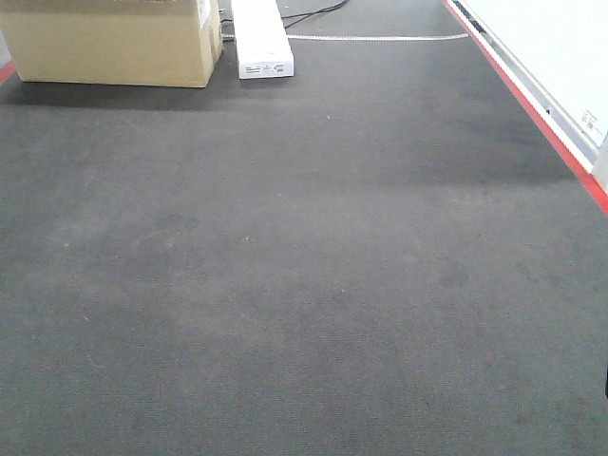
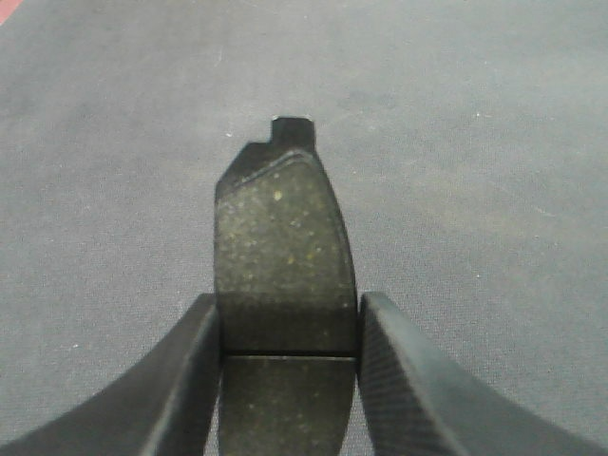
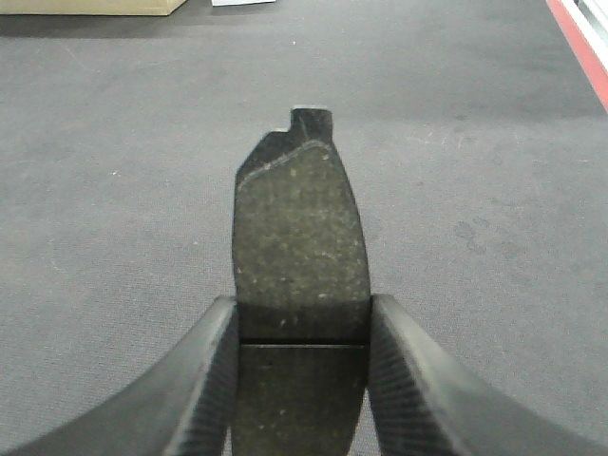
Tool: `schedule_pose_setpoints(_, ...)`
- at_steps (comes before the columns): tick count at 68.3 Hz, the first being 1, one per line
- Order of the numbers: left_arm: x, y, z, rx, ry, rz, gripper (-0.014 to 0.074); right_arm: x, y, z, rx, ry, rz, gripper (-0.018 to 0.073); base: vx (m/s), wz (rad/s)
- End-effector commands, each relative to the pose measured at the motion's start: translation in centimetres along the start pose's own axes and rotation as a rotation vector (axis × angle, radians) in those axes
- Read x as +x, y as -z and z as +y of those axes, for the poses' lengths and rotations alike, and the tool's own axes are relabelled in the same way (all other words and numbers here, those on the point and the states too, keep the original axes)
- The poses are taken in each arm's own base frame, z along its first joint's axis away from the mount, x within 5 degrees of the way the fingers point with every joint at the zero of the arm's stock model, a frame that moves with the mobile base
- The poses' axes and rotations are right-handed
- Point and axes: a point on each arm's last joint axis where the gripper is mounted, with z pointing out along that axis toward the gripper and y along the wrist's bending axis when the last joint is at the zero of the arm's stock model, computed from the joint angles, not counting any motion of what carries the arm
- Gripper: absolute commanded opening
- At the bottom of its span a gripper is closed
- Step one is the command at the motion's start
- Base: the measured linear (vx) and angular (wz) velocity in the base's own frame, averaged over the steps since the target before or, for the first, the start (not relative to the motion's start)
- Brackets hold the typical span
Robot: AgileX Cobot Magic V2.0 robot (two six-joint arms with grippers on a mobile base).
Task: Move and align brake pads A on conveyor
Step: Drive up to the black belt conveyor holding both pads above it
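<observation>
Now – both claws are loaded. The left claw (image 2: 290,328) is closed on the left brake pad (image 2: 280,237), its ribbed fingers (image 2: 408,370) pressing the pad's two long edges right at the centre groove. The pad points straight out from the claw, flat speckled face up, small end tab at the far tip. Grey belt (image 1: 304,285) lies under it; a scrap of red shows toward the belt's left edge.

The right claw (image 3: 302,328) is the same – clamped on the right brake pad (image 3: 299,228) at the groove, tab end pointing away, face up. Under it is belt again, with the red stripe (image 3: 579,43) of the right edge off to the far right.

Neither pad touches the belt.

From the front view no pads lie on the visible stretch of belt. A cardboard box (image 1: 109,43) sits at the far left corner, a long white box (image 1: 259,38) just beside it, and a dark cable (image 1: 313,11) behind.
</observation>
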Motion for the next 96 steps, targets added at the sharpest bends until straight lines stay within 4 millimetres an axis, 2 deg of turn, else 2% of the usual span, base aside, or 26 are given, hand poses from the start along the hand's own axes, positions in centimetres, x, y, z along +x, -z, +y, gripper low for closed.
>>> schedule_pose_setpoints(1, -1.6, 0.4, 0.0, 0.004, 0.007, -0.11, -0.0006, -1.7, 0.4, 0.1, -0.008, 0.012, -0.117, -0.0004, 0.02, -0.01)
schedule_pose_setpoints(88, -1.7, 0.3, 0.0, 0.005, 0.036, -0.113, -0.0003, -1.7, 0.4, 0.1, -0.008, 0.012, -0.117, -0.0004, 0.0, 0.0)
schedule_pose_setpoints(96, -2.6, -0.4, 0.0, 0.006, 0.068, -0.069, 0.0004, -1.7, 0.4, 0.1, -0.008, 0.012, -0.117, -0.0004, 0.0, 0.0)
